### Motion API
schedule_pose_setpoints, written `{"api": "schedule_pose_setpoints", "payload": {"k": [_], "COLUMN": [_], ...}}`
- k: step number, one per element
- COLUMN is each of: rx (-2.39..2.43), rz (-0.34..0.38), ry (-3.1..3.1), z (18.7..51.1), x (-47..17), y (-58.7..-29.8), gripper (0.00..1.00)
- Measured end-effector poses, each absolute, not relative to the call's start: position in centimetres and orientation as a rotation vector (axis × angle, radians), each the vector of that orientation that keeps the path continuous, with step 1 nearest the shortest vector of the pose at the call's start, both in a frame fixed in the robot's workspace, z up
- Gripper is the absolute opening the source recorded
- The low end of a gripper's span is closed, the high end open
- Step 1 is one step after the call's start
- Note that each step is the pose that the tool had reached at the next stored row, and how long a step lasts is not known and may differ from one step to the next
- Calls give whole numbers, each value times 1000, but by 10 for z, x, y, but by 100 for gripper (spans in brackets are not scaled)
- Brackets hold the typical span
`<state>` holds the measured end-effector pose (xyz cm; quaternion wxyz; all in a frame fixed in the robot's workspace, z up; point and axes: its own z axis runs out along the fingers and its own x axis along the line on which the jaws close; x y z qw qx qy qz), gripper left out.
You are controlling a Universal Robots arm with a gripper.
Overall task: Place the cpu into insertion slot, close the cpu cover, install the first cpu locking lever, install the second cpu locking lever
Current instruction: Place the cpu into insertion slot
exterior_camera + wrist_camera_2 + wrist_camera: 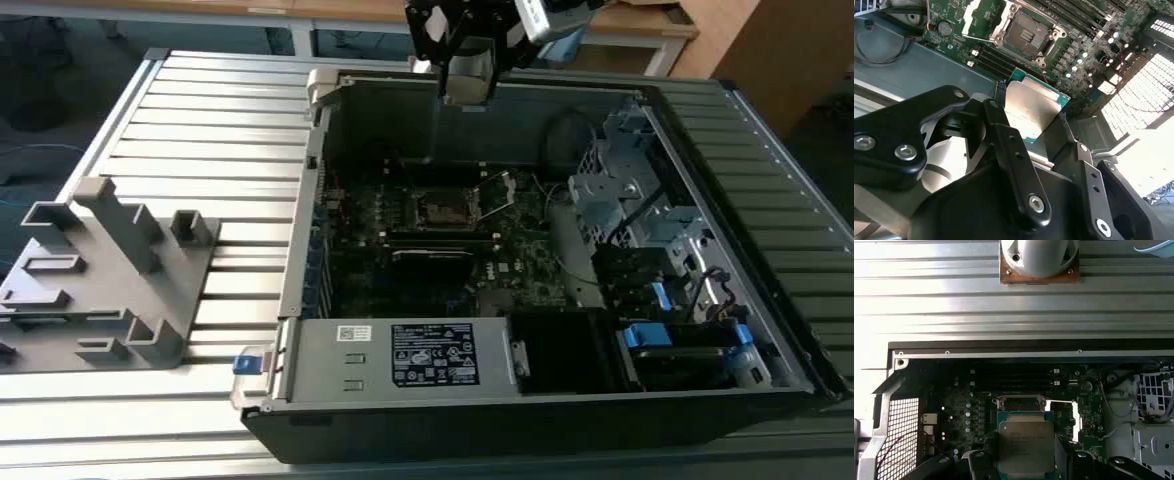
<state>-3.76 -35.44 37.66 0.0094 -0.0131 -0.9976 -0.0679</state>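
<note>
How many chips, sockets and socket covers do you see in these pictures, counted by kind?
Chip: 1, held in the gripper
Socket: 1
Cover: 1, open
Total: 3

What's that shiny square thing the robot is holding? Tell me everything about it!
That is the cpu, a flat square chip with a dull silver metal top and a thin green edge. The tool grips it by two opposite sides between its black fingers. It is held up in the air, not yet in the insertion slot, which lies open and bare on the green board.
</note>
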Motion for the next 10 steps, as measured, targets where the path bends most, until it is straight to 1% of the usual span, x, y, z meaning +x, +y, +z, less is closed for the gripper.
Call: {"api": "schedule_pose_setpoints", "payload": {"k": [10], "rx": [-41], "rz": [-210], "ry": [-3115], "z": [375], "x": [-38], "y": [-354], "gripper": [54]}}
